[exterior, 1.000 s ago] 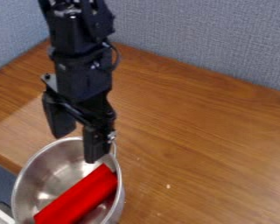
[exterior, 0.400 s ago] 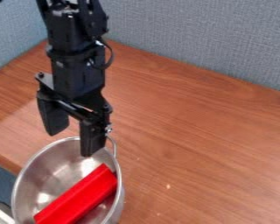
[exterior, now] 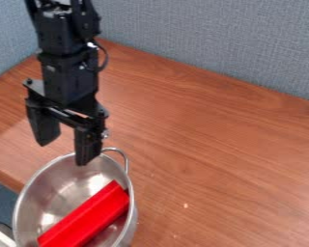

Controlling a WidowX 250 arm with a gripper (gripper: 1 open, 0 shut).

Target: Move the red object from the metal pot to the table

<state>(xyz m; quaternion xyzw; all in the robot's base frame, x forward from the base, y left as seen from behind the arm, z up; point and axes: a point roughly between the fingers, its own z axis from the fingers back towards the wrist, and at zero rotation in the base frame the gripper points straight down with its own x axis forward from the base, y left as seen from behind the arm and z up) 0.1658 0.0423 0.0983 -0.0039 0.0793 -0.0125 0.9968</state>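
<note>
The red object (exterior: 84, 220), a smooth bright red block, lies slanted inside the metal pot (exterior: 42, 189) at the bottom left of the camera view. The pot is round and shiny, with a small loop handle (exterior: 113, 155) on its far rim. My gripper (exterior: 63, 136) hangs just above the pot's far rim, its two black fingers spread wide apart and nothing between them. It does not touch the block. The brown wood-grain table (exterior: 209, 125) carries the pot.
A blue-grey wall (exterior: 222, 34) runs behind the table's far edge. The table's near-left edge (exterior: 3, 178) passes close to the pot, with dark floor below it. Bare wood stretches to the right of the pot.
The open gripper has risen a little and shifted left, from over the pot's right side to above its far rim. The block and pot have not moved.
</note>
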